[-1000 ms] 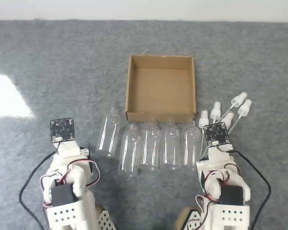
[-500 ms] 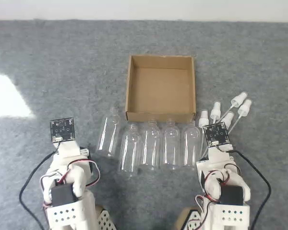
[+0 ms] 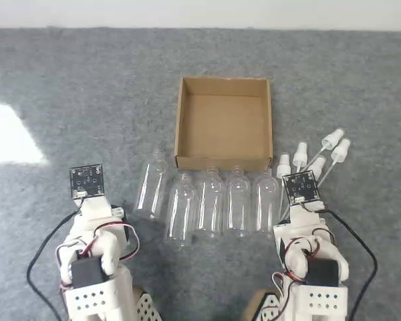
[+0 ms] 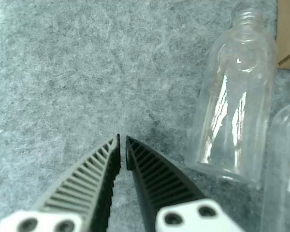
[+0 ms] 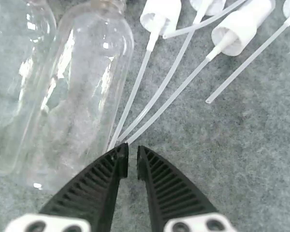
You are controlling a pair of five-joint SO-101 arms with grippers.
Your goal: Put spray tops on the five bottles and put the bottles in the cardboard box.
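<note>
High view across the last second shows nothing moved: the grey table [image 3: 67, 80] carries the same layout, with both arms parked at its near edge. The cardboard box [image 3: 224, 124] sits open with nothing in it. The five bottles [image 3: 209, 200] lie uncapped in a row just in front of it, and the spray tops [image 3: 299, 155] lie loose at the row's right end. The left claw [image 4: 122, 145], pressed almost together on nothing, hovers near the leftmost bottle [image 4: 237, 92]. The right claw [image 5: 132, 152], likewise closed and holding nothing, sits at the dip tubes [image 5: 154, 101]. I judge the task not yet begun.
</note>
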